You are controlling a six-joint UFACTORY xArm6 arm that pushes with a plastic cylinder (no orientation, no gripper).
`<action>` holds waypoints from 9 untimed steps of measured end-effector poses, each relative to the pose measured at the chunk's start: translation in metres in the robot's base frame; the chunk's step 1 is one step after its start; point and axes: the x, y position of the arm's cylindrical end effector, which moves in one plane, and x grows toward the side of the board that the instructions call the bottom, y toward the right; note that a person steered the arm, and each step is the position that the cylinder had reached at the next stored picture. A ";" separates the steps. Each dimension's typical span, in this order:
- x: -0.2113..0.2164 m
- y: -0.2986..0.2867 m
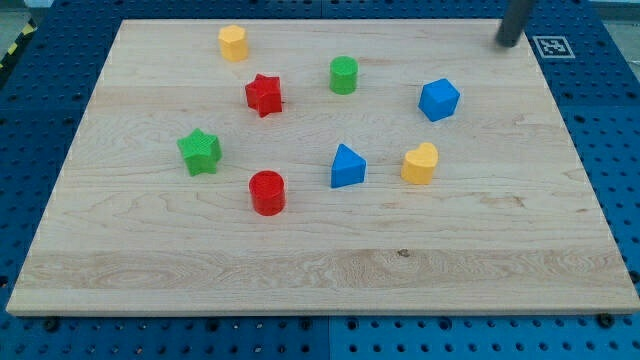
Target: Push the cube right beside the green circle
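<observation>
The blue cube (439, 99) sits on the wooden board (320, 270) at the upper right. The green circle (343, 75), a short cylinder, stands to its left, about a block's width and a half away and slightly higher in the view. My tip (507, 42) is at the view's top right, near the board's far edge, up and to the right of the blue cube and apart from it. It touches no block.
A yellow hexagonal block is at the top left. A red star (264, 95), a green star (200, 152) and a red cylinder (267, 192) lie left of centre. A blue triangular block (347, 166) and a yellow heart-like block (420, 163) lie below the cube.
</observation>
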 end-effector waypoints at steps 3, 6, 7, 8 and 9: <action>0.079 -0.134; 0.126 -0.082; 0.130 -0.054; 0.131 -0.053; 0.131 -0.064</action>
